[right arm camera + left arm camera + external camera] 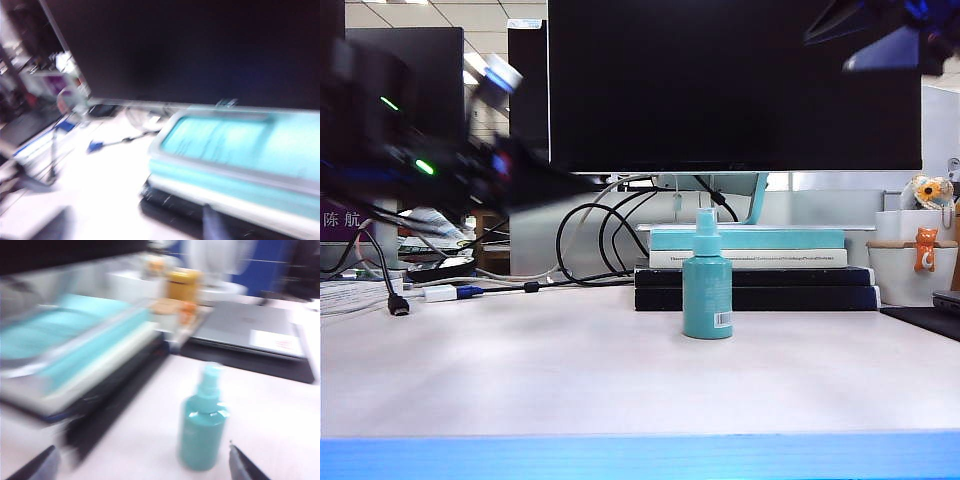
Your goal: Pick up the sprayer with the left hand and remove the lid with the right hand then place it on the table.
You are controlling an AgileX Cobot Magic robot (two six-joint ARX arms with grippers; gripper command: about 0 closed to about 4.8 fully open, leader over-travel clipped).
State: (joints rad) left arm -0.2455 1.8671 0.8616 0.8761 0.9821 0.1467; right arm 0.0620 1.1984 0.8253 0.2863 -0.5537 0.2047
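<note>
The teal sprayer (707, 283) stands upright on the table (520, 370), in front of a stack of books. I cannot tell the clear lid apart from its nozzle top (706, 226). My left arm (450, 160) is a dark blur at the left, above the table and apart from the bottle. In the left wrist view my left gripper (142, 467) is open, and the sprayer (204, 425) stands just inside one fingertip (245, 469). My right arm (880, 35) is high at the top right. My right gripper (132, 226) shows blurred fingers set apart with nothing between them.
A stack of teal and black books (750, 265) lies right behind the sprayer, under a large dark monitor (735, 80). Cables (590, 240) run at the back left. A white cup with an orange cat figure (915, 265) and a grey laptop (245, 327) sit at the right.
</note>
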